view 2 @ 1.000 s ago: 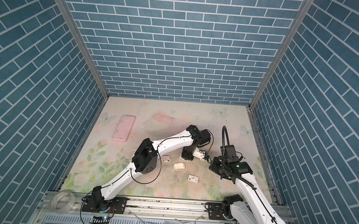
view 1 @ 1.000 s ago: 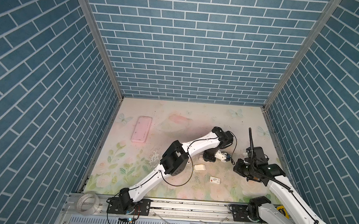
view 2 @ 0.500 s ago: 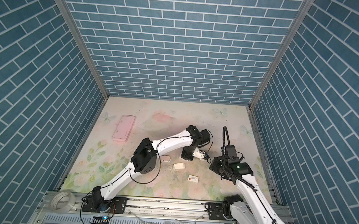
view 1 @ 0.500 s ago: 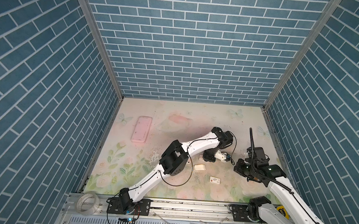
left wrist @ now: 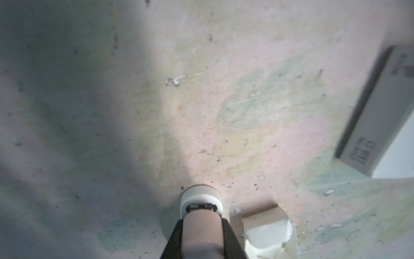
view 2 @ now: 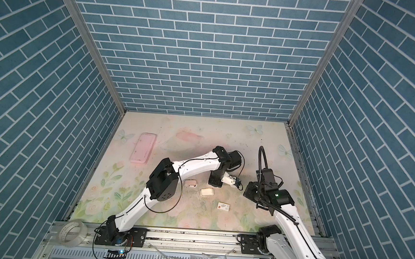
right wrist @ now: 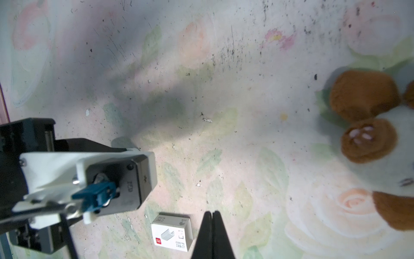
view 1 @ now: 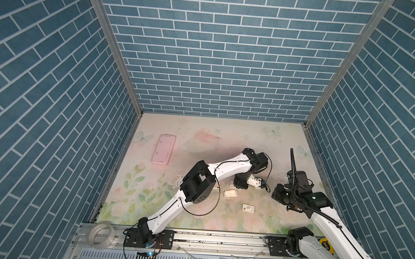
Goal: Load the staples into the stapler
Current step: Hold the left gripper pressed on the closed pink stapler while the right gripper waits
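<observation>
My left gripper (left wrist: 202, 220) is shut on a small stapler (left wrist: 201, 201), pinkish-tan with a white nose and a dark metal slot. It points down at the mat right of centre in both top views (view 1: 240, 186) (view 2: 215, 184). The cream-white tray (left wrist: 266, 231) lies on the mat right beside it (view 1: 230, 193) (view 2: 207, 192); I cannot make out the staples inside. My right gripper (right wrist: 212, 214) is shut on nothing and hovers above the mat to the right (view 1: 275, 197).
The white card sleeve with a red square (right wrist: 171, 233) lies near the front (view 1: 248, 208) (view 2: 223, 206). A small pink object (view 2: 190, 183) sits left of the tray. A pink case (view 1: 163, 153) lies back left. A brown-and-white plush toy (right wrist: 369, 139) lies near my right arm.
The right arm has shifted a little. So has the left arm; the things on the mat are as before.
</observation>
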Available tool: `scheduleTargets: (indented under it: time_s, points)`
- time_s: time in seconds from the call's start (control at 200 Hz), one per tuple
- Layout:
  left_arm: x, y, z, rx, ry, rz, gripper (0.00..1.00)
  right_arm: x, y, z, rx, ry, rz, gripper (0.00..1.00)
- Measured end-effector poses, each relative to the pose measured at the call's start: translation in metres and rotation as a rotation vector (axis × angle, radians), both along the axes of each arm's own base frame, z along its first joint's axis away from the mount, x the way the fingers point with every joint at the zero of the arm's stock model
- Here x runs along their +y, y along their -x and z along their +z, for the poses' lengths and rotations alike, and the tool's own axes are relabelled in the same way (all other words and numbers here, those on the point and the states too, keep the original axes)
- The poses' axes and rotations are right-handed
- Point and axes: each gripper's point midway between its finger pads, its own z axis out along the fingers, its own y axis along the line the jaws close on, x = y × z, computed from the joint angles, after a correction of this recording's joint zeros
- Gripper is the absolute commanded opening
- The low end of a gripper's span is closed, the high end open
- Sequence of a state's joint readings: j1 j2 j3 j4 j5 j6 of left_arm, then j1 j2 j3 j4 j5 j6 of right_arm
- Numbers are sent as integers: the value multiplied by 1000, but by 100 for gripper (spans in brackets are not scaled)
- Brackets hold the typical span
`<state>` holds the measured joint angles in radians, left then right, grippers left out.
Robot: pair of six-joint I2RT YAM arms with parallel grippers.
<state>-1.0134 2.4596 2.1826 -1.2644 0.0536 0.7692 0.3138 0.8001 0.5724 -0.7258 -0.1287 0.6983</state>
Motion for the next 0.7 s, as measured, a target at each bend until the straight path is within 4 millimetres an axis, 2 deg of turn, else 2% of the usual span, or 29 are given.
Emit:
scheduleTargets:
  time_s: [0.185,0.7]
  points:
    - [2,10,1,34,11,-2,15,-1,0,0,-1,7,-4,4]
    - [2,7,4,12,72,53,19,-6,-1,-1,-4,32,-20,5]
